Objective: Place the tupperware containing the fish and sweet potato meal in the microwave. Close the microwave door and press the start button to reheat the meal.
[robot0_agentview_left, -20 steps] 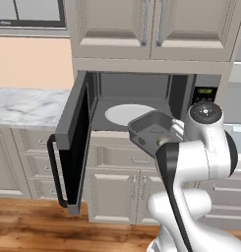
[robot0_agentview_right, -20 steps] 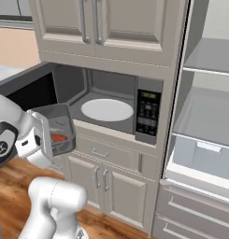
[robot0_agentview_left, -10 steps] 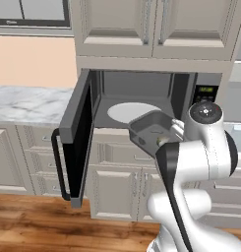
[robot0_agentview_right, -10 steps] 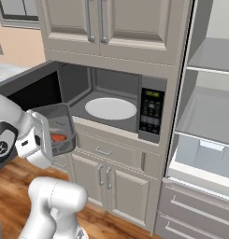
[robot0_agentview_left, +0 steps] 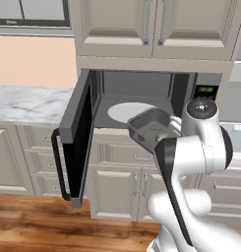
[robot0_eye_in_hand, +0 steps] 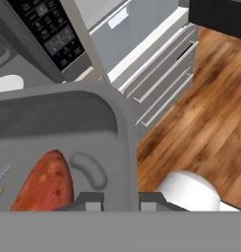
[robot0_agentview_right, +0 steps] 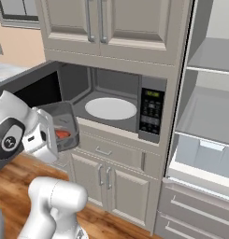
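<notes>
Tupperware (robot0_agentview_left: 150, 128), a shallow dark-grey tub with a flared rim, hangs in the air just in front of the open microwave (robot0_agentview_right: 117, 100), level with the cavity mouth and not yet over the white turntable (robot0_agentview_right: 110, 108). The gripper (robot0_eye_in_hand: 121, 201) holds it narrowly closed on the near rim wall: in the hand view one finger sits inside the tub and one outside, clamping that wall. The microwave door (robot0_agentview_left: 78, 133) stands swung fully out to the left, its black bar handle (robot0_agentview_left: 59, 165) facing away from the cavity, so the entry path is free.

Handling judgement: the tub looks rigid and light, but a one-edge grip leaves the far end unsupported, so it will tend to sag or pivot about the fingers. Keep it level and move slowly. The sweet potato chunk (robot0_eye_in_hand: 45, 181) and the pale fish piece (robot0_eye_in_hand: 0, 177) lie loose on the smooth floor of the tub and can slide toward the low side if it tilts. The flared rim is the sensible hold point; the walls are too shallow for a deeper bite.

The keypad panel (robot0_agentview_right: 150, 111) sits at the right of the cavity, near the tub's route.
</notes>
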Controlling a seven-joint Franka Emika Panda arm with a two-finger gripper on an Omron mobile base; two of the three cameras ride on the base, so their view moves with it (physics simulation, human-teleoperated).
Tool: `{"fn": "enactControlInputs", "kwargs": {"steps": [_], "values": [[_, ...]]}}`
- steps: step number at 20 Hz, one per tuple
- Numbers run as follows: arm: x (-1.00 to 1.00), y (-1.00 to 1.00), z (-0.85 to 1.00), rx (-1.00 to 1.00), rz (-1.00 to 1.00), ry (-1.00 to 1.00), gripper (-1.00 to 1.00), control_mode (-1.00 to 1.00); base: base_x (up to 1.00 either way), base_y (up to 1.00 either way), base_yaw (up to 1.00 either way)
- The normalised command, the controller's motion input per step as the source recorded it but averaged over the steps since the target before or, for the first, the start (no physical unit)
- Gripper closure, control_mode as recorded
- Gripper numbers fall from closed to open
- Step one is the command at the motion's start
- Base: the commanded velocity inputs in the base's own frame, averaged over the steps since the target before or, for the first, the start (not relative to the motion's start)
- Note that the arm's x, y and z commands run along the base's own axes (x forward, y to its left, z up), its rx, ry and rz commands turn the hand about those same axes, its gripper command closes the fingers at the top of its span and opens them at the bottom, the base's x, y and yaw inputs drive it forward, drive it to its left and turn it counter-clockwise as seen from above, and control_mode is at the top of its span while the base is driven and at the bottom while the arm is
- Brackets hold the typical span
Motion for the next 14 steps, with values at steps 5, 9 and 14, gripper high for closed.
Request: {"fn": "enactControlInputs", "kwargs": {"steps": [5, 9, 14], "values": [[0.38, -0.06, 0.0, 0.0, 0.0, 0.0, 1.0, -1.0, 0.0, 0.0, 0.0], [0.53, -0.05, -0.02, 0.0, 0.0, 0.0, 1.0, -1.0, 0.0, 0.0, 0.0], [0.66, -0.23, -0.15, 0.0, -0.02, 0.0, 1.0, -1.0, 0.0, 0.0, 0.0]]}}
